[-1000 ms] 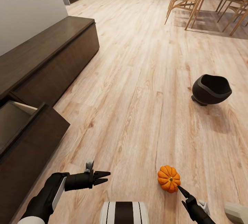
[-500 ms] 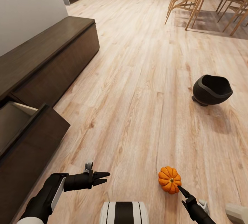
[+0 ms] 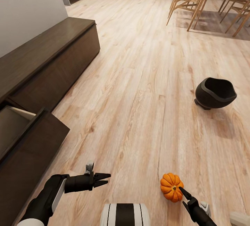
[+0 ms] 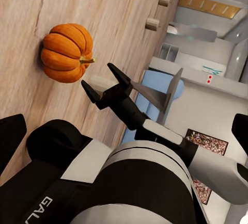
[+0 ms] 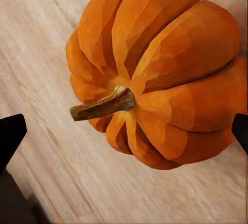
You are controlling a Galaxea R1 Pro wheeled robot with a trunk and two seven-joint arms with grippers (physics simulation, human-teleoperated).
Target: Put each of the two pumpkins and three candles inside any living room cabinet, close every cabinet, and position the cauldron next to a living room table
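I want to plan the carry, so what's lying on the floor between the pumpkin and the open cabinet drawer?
Only bare wood floor lies there, in the head view. The left gripper hangs above the stretch between the pumpkin and the open drawer.

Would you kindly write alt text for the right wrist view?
An orange ribbed pumpkin sits upright on the pale wood floor, its stem pointing toward the left of the picture. The right gripper is open, its dark fingers at opposite edges.
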